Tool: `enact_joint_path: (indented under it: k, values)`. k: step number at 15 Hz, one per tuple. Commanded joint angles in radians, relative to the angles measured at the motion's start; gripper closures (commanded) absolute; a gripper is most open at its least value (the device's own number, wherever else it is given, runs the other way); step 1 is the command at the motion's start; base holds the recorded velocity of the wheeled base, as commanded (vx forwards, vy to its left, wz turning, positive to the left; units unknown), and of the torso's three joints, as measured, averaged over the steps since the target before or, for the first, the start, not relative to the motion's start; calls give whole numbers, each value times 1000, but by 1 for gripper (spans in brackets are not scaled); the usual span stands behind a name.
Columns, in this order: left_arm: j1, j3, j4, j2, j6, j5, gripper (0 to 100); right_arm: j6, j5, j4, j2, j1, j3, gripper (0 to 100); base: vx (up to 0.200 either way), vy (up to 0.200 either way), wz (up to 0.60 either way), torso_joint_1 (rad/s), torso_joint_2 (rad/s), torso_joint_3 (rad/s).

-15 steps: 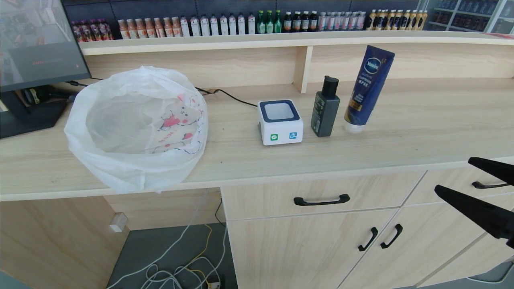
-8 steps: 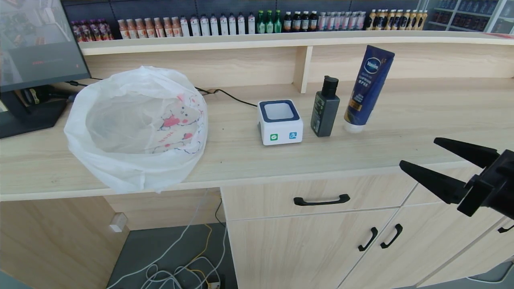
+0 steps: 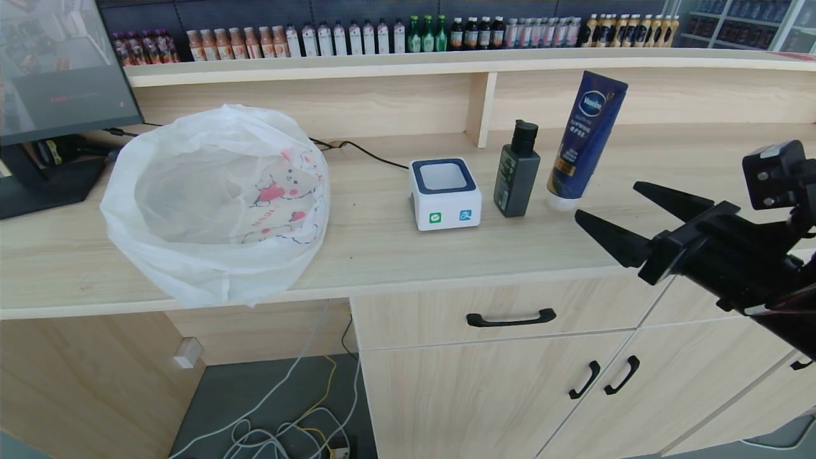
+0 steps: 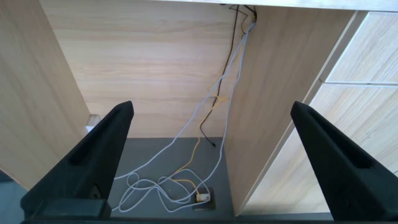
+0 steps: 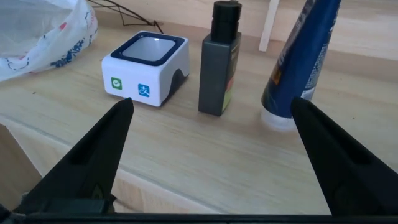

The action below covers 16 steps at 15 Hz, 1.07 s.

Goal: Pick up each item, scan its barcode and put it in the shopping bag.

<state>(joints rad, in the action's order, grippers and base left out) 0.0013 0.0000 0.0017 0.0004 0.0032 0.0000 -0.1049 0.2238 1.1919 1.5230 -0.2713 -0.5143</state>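
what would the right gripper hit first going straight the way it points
Probably the dark bottle, nearly centred ahead of the right gripper; the blue tube beside it might catch a finger.

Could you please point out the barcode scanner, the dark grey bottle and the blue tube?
barcode scanner (image 3: 445,203), head view, on its white front face.
dark grey bottle (image 3: 516,182), head view, middle of its body.
blue tube (image 3: 583,135), head view, middle of its body.
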Motion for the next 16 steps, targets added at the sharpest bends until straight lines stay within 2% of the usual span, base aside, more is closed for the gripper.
enact_joint_path:
  k: [1, 9, 16]
  values:
    - [0, 0, 0, 0, 0, 0, 0, -2, -27, 2, 91, -36, -78, 0, 0, 0, 0, 0, 0, 0]
    - [0, 0, 0, 0, 0, 0, 0, 1, -124, 2, 224, -109, -242, 0, 0, 0, 0, 0, 0, 0]
    - [-1, 0, 0, 0, 0, 0, 0, 5, -169, 2, 295, -114, -294, 0, 0, 0, 0, 0, 0, 0]
